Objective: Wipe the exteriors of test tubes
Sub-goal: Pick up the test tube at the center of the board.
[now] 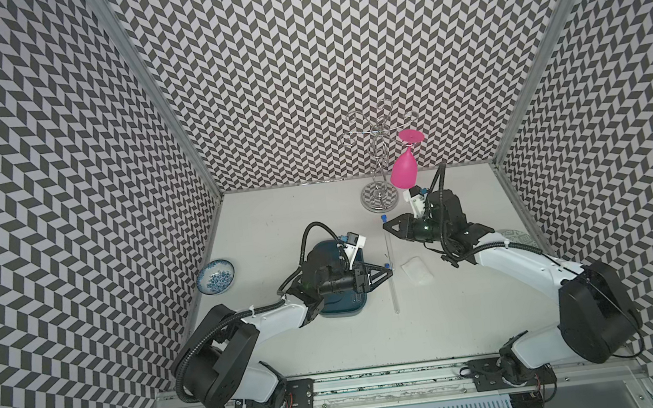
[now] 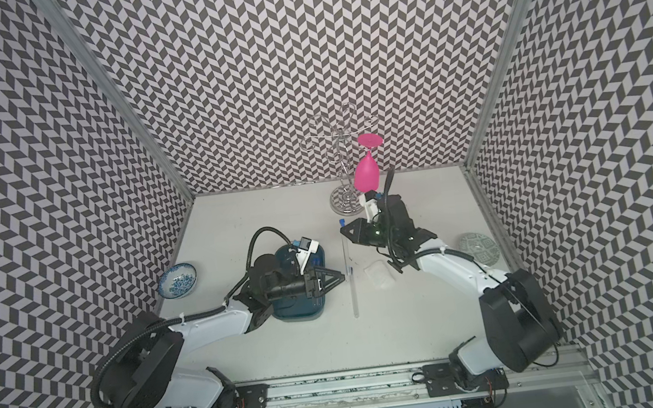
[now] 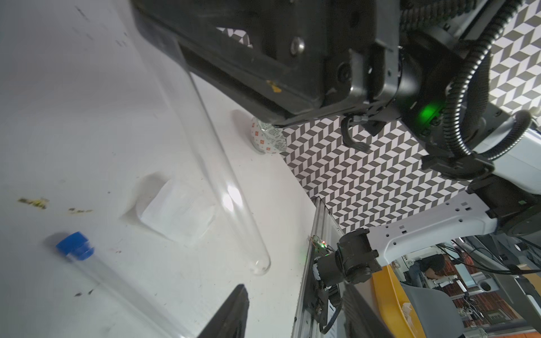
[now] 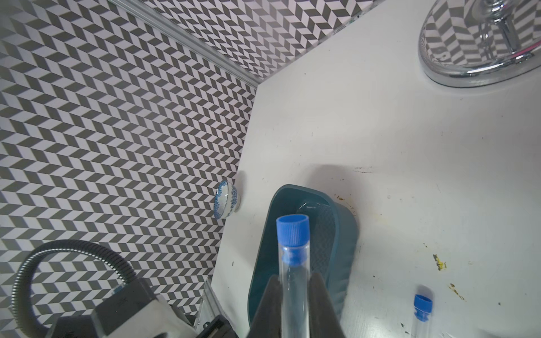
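Note:
My right gripper (image 1: pixel 386 226) (image 4: pixel 294 292) is shut on a clear test tube (image 1: pixel 387 244) (image 4: pixel 292 281) just below its blue cap (image 4: pixel 292 231). It holds the tube level above the table's middle, and the rounded end (image 3: pixel 260 266) points to the front edge. A second test tube lies on the table under it, with its blue cap (image 1: pixel 387 265) (image 3: pixel 74 245) (image 4: pixel 423 307) well below the tips of my left gripper (image 1: pixel 389 274). That gripper stands open. One finger (image 3: pixel 231 310) shows higher than this tube, apart from it. A white tissue (image 1: pixel 418 270) (image 3: pixel 178 213) lies just to the right.
The teal tray (image 1: pixel 345 307) sits under my left wrist. A chrome wire rack (image 1: pixel 379 201) with a pink glass (image 1: pixel 404 171) hanging on it stands at the back, close behind my right wrist. There is a blue bowl (image 1: pixel 216 277) at the left wall and a patterned plate (image 2: pixel 478 248) at the right.

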You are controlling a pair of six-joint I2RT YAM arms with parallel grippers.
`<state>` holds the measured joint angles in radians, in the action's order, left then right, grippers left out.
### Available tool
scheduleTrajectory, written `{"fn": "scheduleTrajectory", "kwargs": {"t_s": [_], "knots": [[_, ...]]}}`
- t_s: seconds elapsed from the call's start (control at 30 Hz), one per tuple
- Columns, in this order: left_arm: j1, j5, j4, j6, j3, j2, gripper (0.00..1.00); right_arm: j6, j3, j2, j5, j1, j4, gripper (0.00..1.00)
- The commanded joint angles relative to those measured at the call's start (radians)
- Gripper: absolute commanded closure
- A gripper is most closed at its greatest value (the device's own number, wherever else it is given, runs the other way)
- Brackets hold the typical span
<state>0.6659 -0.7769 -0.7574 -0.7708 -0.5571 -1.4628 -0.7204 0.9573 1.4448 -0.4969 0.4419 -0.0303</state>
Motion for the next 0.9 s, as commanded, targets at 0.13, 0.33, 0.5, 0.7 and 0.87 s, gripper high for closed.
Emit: {"fn": "scheduleTrajectory", "kwargs": {"t_s": [0.13,0.33,0.5,0.7,0.87], "knots": [[0.002,0.029,-0.225,-0.148,-0.024,-0.096,0.50,-0.097,-0.054,-0.078,-0.027,-0.010,-0.211,0.86],[0.003,0.041,-0.326,-0.218,-0.026,-0.153,0.54,-0.102,-0.069,-0.096,-0.035,-0.010,-0.231,0.86],[0.004,0.038,-0.402,-0.266,-0.041,-0.185,0.59,-0.102,-0.105,-0.115,-0.030,-0.009,-0.254,0.86],[0.008,0.045,-0.439,-0.291,-0.037,-0.201,0.71,-0.129,-0.156,-0.130,-0.038,-0.009,-0.310,0.86],[0.018,0.042,-0.428,-0.283,-0.046,-0.205,0.77,-0.129,-0.163,-0.139,-0.035,-0.010,-0.315,0.86]]}}
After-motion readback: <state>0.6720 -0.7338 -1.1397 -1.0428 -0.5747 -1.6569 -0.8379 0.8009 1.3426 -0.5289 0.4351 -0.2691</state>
